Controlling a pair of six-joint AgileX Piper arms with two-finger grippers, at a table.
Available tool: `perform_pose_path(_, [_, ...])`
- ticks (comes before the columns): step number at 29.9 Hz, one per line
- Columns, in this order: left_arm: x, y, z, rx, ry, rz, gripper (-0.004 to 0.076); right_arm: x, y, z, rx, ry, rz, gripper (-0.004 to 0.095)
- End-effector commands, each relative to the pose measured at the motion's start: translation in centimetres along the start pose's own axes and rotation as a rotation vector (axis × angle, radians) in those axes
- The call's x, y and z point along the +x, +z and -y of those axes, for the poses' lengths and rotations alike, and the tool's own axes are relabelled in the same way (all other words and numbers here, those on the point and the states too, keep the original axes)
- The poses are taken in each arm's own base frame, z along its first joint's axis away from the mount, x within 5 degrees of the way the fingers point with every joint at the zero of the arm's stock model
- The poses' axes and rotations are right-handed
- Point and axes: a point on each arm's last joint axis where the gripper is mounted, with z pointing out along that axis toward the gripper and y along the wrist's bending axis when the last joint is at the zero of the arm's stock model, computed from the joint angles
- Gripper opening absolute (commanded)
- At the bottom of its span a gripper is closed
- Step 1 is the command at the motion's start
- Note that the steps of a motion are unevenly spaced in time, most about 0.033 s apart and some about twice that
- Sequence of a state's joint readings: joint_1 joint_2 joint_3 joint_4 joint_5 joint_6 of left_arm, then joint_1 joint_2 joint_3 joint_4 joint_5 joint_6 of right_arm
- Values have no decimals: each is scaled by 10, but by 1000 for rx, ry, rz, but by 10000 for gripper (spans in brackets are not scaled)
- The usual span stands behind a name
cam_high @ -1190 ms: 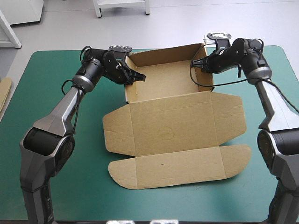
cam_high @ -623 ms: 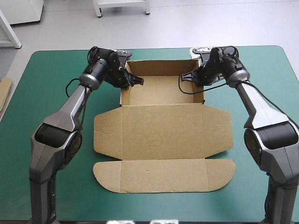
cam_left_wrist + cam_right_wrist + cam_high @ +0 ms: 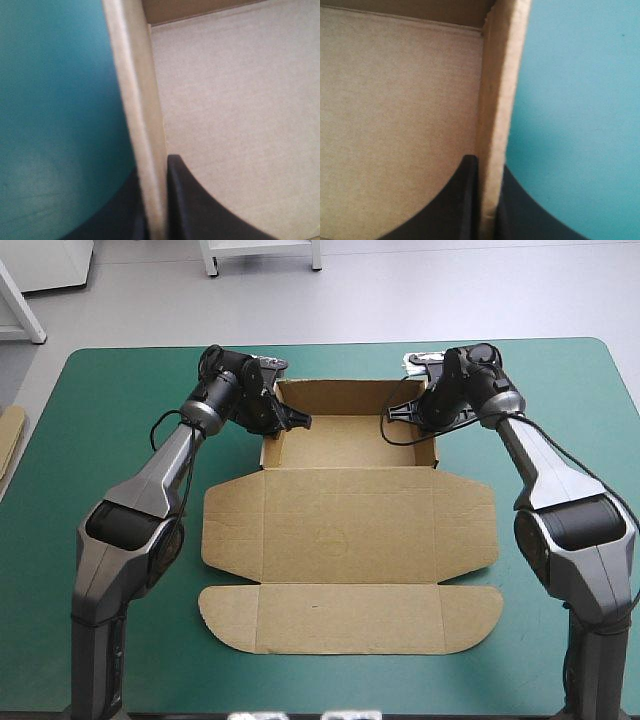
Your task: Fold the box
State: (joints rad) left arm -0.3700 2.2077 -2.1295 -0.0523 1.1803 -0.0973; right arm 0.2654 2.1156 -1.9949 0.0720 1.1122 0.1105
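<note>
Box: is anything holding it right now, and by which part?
Both: left gripper shut on the box's left side wall, right gripper on its right side wall.

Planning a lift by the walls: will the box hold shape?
The box is likely light: thin brown board. Its flat lid would probably hinge and droop at the crease. The side walls seem stiff: both stand straight, pinched by left pincer and right pincer.
</note>
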Motion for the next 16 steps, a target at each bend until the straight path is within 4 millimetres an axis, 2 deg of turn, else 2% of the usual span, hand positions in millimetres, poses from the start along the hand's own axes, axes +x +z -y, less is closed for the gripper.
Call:
perform_pose_path(1, [-11, -37, 19, 95, 25, 152, 183, -3, -28, -14, -41, -61, 52, 124])
perform_pose_path(4, [-11, -37, 22, 126, 12, 149, 394, -2, -30, -13, -33, -59, 48, 300])
perform_pose_path(6, [-11, -37, 22, 130, 10, 149, 483, -2, -32, -13, -33, -56, 50, 400])
perform_pose_path(9, [-11, -38, 22, 125, 13, 151, 500, -5, -39, -14, -35, -55, 59, 471])
perform_pose_path(13, [-12, -49, 21, 115, 28, 183, 500, -10, -56, -12, -9, -68, 91, 471])
perform_pose_path(16, [-14, -68, 19, 87, 43, 234, 500, -12, -74, -11, 19, -77, 126, 471])
